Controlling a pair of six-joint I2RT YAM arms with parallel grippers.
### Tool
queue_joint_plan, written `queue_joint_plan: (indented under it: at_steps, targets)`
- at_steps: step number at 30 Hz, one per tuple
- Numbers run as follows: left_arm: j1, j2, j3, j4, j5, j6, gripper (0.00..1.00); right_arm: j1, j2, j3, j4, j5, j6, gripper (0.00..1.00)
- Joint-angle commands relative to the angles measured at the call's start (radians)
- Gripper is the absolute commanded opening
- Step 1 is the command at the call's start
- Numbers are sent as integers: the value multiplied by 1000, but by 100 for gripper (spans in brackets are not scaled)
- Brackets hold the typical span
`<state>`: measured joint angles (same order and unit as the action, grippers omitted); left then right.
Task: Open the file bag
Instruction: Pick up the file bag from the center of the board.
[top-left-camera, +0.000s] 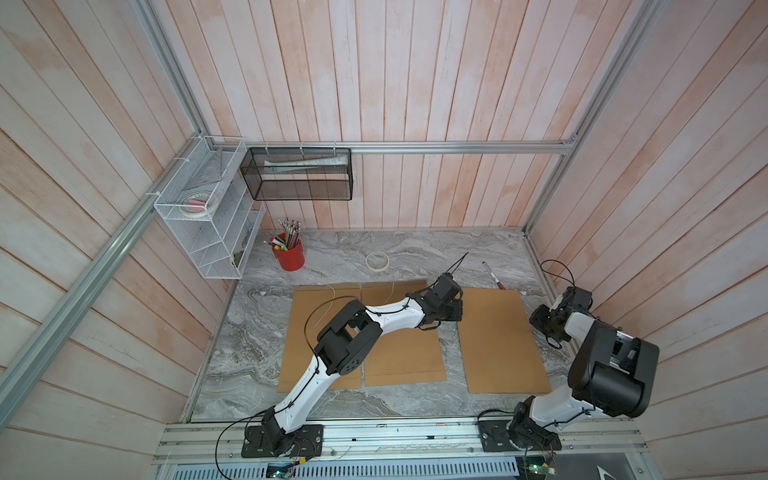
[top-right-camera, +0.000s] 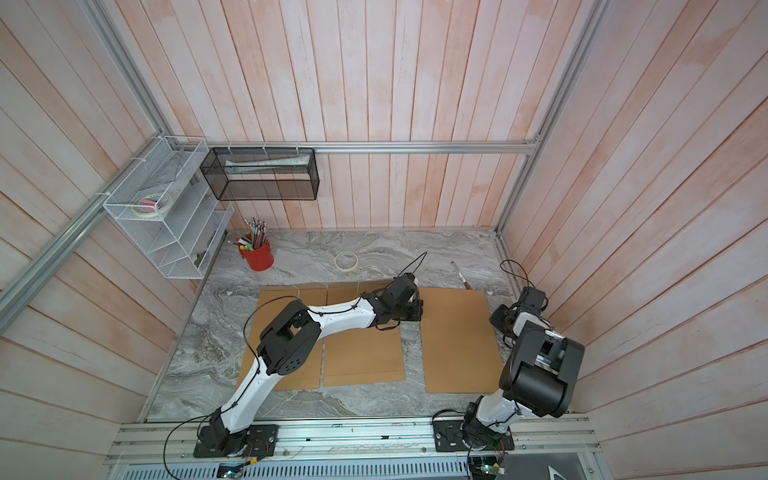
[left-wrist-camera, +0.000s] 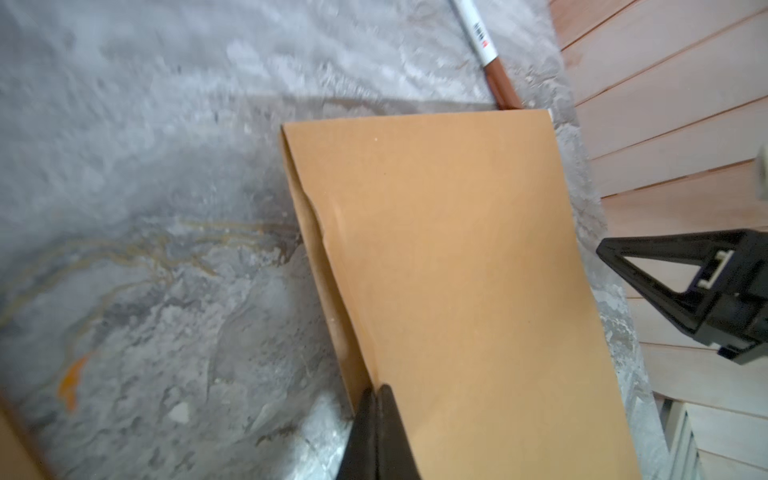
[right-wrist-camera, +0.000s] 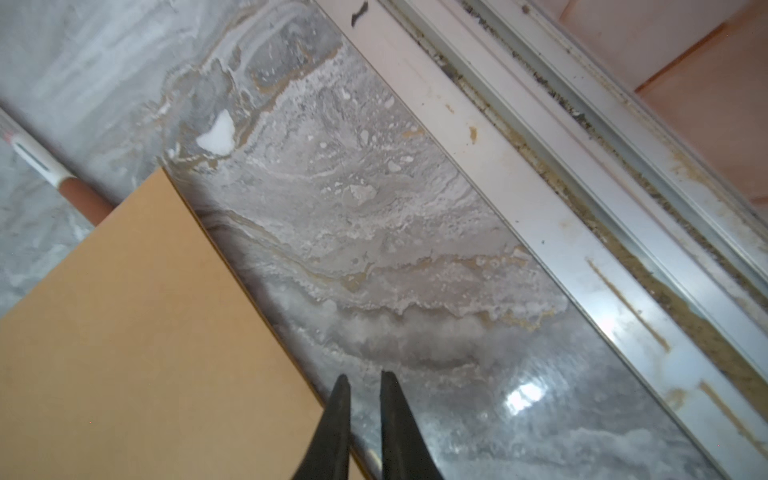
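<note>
1. Brown paper is what the file bag (top-left-camera: 498, 345) is made of. It lies flat on the right part of the grey stone table (top-left-camera: 245, 332), and no words show on it.
2. Only the marker (left-wrist-camera: 484, 45) has writing: small dark and red marks on its white body, too blurry to read. It lies at the bag's far edge.
3. The left arm stretches long and low over the two other brown bags (top-left-camera: 399, 361). The left gripper (left-wrist-camera: 376, 390) is at the file bag's left edge.
4. Its fingers are pressed tight together, pinching the bag's paper at that edge.
5. The right arm is folded up by the right wall. The right gripper (right-wrist-camera: 365, 380) is low over bare table, just beside the bag's right edge.
6. Its fingers have a small gap between them and hold nothing.
7. The left wrist view shows the top sheet parted a little from the sheet under it. In both top views the arm hides this.
8. Only the top views show the tape roll (top-left-camera: 377, 262) and the red cup (top-left-camera: 289, 258) of pens at the back.
</note>
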<state>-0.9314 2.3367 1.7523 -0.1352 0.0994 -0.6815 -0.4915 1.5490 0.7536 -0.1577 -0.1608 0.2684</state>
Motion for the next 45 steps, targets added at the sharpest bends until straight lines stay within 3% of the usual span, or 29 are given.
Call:
queue_joint_plan:
  at_steps: [1,11,25,37,45]
  targets:
    - [-3,-100,-51,156,-81,139,0,5,-61,11,-32,-37,0,22]
    - [12,-262,-238,382,-148,377,0,5,-205,14,-7,-175,-20,42]
    - [19,-389,-361,524,-197,547,0,5,-370,-14,64,-315,-40,64]
    - [18,-489,-401,598,-182,599,0,5,-506,-6,63,-279,-39,67]
    - [18,-585,-429,617,-187,670,0,5,-571,-15,103,-357,-40,68]
